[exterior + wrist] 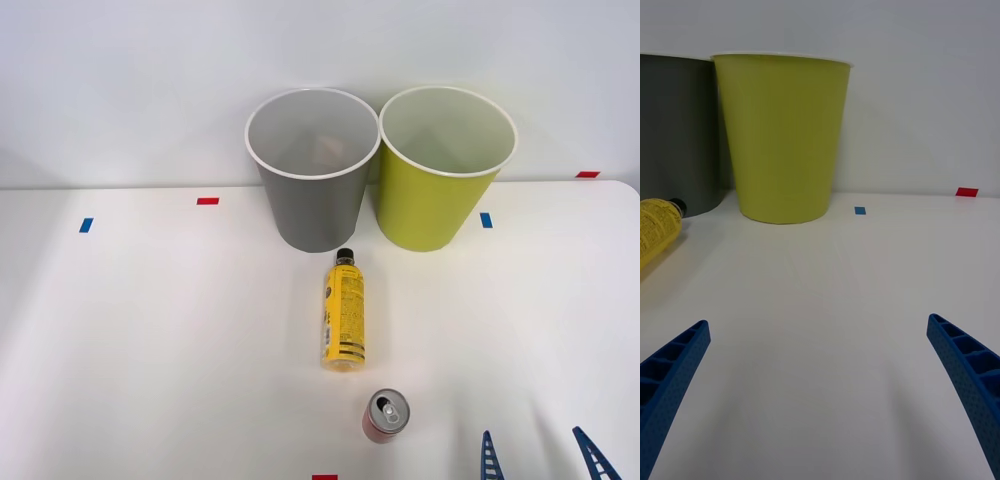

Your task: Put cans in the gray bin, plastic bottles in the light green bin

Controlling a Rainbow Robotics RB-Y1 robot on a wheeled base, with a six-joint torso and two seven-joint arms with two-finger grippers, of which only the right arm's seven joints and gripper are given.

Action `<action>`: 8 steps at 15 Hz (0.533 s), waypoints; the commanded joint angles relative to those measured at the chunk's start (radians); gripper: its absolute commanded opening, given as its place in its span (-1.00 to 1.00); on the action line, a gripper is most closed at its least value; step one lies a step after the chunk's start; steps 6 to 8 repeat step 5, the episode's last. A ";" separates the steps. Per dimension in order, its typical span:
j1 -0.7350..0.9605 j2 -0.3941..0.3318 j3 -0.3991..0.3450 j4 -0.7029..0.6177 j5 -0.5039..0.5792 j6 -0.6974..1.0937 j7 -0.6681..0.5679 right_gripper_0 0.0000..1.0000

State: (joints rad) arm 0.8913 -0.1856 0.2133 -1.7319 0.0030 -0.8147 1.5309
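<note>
Yellow plastic bottle (343, 318) lies on its side on the white table (150, 330), black cap pointing toward the bins, black print visible on its label near the base end. It rests in front of the gray bin (313, 175), close to its foot but not touching it. From the wrist view, the bottle's capped end (659, 225) lies near the gray bin's base (677, 135).

One can (385, 416) stands upright on the table nearer the robot than the bottle, just beyond the bottle's base end. Its silver pull-tab top faces up; the body shows pink-red.

Gray bin and light green bin (440, 175) stand upright side by side at the far edge of the table, rims touching or nearly so; which, I cannot tell. Both are tapered with white rims. Something pale and indistinct shows low inside the gray bin; what it is cannot be made out. Light green bin's visible interior shows no contents.

Right gripper (540, 455) sits low at the near edge of the table, to the right of the can and apart from it. Its blue ribbed fingers (674, 367) are spread wide, with nothing between them.

Small blue and red tape marks (207, 201) dot the table.
</note>
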 commanded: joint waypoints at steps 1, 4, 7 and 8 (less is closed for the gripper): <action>0.000 0.000 0.000 0.000 0.000 0.000 0.000 1.00; 0.000 0.000 0.000 0.000 0.000 0.000 0.000 1.00; 0.000 0.000 0.000 0.000 0.000 0.000 0.000 1.00; 0.000 0.000 0.000 0.000 0.000 0.000 0.000 1.00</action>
